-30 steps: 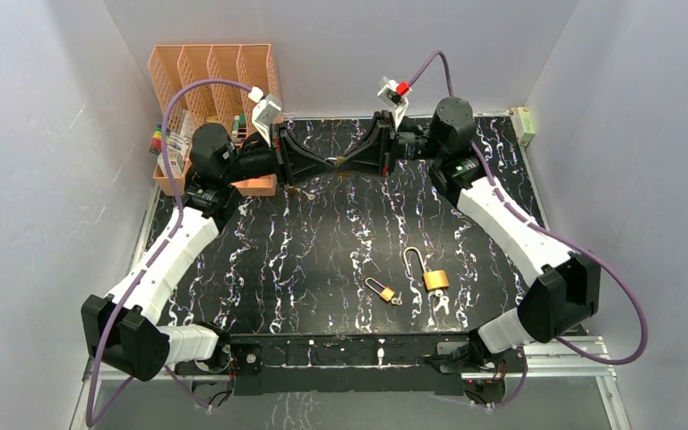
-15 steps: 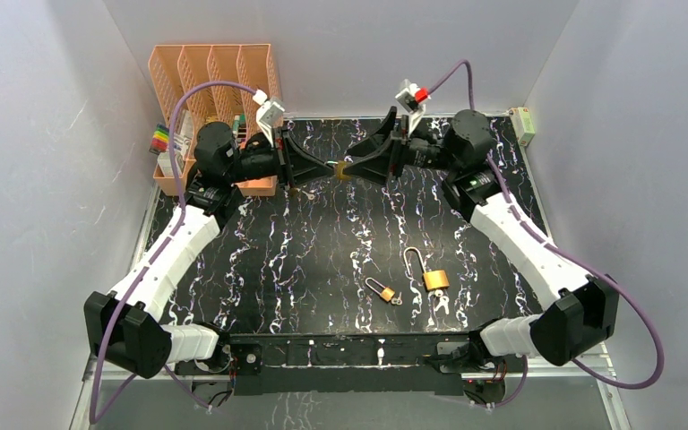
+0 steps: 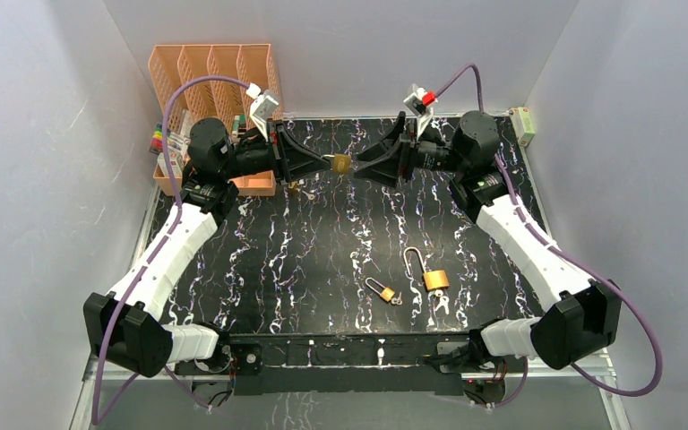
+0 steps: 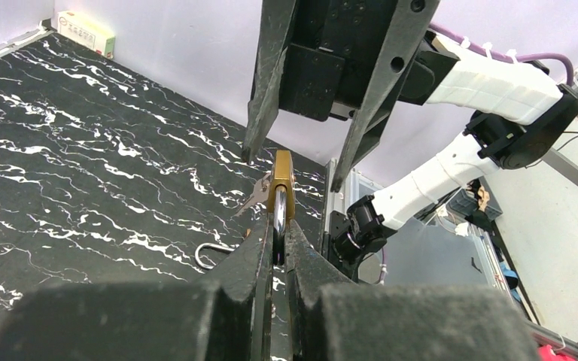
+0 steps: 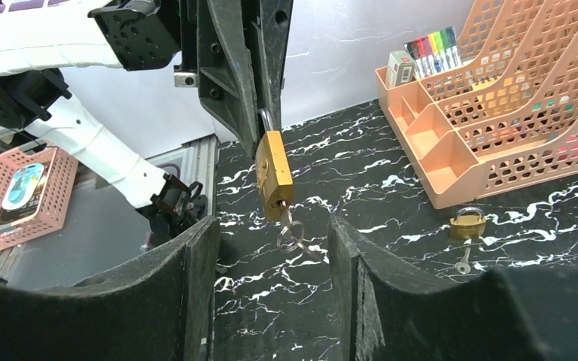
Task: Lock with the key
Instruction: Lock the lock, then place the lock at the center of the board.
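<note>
Padlock [image 5: 274, 174] of brass hangs in the air above the far end of the worktop [image 3: 322, 242], its top pinched between the two fingers of the left hand [image 3: 326, 162], which are clamped tight on it. A key [image 5: 285, 219] sits in the lock's underside, with a ring dangling below. The right hand [image 3: 359, 167] faces it from the other side with its fingers spread wide apart, gripping nothing and just short of the lock. Whether the shackle is closed cannot be told, since the fingers hide it. Two more padlocks lie near the front, a small one [image 3: 381, 289] and a larger one [image 3: 431, 274] with its shackle up. Another padlock [image 5: 467, 224] sits beside the orange organizer [image 3: 210, 72].
</note>
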`<state>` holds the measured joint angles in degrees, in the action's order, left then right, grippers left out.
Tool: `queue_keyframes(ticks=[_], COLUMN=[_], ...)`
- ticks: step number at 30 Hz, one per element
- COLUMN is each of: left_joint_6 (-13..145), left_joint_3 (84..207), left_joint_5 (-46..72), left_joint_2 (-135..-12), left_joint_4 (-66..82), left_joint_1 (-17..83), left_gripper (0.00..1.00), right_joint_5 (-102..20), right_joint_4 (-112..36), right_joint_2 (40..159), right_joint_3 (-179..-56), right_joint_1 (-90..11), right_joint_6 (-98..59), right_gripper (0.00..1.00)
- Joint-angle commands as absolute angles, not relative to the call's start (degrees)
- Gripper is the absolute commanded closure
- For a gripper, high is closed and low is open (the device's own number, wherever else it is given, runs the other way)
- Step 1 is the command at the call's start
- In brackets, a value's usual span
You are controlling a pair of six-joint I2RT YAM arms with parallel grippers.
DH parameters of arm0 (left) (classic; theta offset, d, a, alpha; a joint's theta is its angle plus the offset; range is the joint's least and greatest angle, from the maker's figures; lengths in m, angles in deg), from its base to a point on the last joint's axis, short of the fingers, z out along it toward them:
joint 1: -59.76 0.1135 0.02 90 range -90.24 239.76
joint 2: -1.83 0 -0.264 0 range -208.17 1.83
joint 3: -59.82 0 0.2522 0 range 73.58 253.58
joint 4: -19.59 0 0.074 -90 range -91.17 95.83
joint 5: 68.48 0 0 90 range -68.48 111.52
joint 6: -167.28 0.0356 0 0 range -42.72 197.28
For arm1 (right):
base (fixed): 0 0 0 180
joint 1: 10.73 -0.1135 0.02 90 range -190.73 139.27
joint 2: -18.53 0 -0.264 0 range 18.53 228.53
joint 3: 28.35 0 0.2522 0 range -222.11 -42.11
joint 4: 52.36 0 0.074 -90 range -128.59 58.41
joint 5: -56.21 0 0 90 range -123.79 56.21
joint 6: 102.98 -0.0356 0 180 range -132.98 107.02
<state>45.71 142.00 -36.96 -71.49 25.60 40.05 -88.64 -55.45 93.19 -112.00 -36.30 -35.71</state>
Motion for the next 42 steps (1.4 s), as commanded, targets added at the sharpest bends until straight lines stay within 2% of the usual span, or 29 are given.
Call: queue_keyframes(ticks=[1,3,7,13,18,26,29,32,34,38,42], left_joint_6=[43.8,43.7,43.7,44.4,44.9,40.8,46.4,59.6,66.1,69.0,69.5], left_joint_3=[144.3,144.2,143.9,144.0,144.0,141.3,142.9,145.7,146.7,145.6,146.0], left_joint_5=[-38.7,-38.7,-38.7,-38.8,-39.4,-43.7,-41.2,-31.7,-20.0,6.2,23.2], left_joint_2=[-70.9,-70.9,-70.9,-71.0,-70.4,-68.7,-68.9,-70.0,-70.8,-72.6,-76.7], left_joint_4=[29.6,29.9,30.0,29.3,28.3,32.0,23.6,5.0,-3.7,-8.1,-7.8], left_joint_1=[40.4,40.4,40.4,40.6,42.6,50.7,51.1,49.5,47.0,40.6,33.4], left_gripper=[1.0,1.0,1.0,1.0,1.0,1.0,1.0,1.0,1.0,1.0,1.0], right_joint_5=[-90.3,-91.0,-92.0,-92.4,-92.0,-95.9,-95.0,-90.0,-84.2,-63.4,-41.9], right_joint_4=[-56.3,-56.6,-57.4,-57.7,-55.1,-56.5,-54.5,-46.3,-43.3,-39.5,-33.1], right_joint_2=[93.8,94.5,96.0,96.4,93.7,86.9,86.2,87.8,88.9,91.6,98.4], right_joint_3=[-112.7,-113.4,-114.5,-114.5,-112.2,-104.1,-103.3,-104.4,-104.5,-105.3,-110.8], right_joint_1=[-36.1,-36.2,-36.2,-36.2,-35.1,-26.1,-25.7,-26.1,-27.3,-34.3,-43.2], right_joint_6=[-34.4,-34.7,-35.5,-36.1,-33.5,-35.8,-34.7,-30.0,-28.4,-27.7,-25.8], right_gripper=[0.4,0.41,0.51,1.0,1.0,1.0,1.0,1.0,1.0,1.0,1.0])
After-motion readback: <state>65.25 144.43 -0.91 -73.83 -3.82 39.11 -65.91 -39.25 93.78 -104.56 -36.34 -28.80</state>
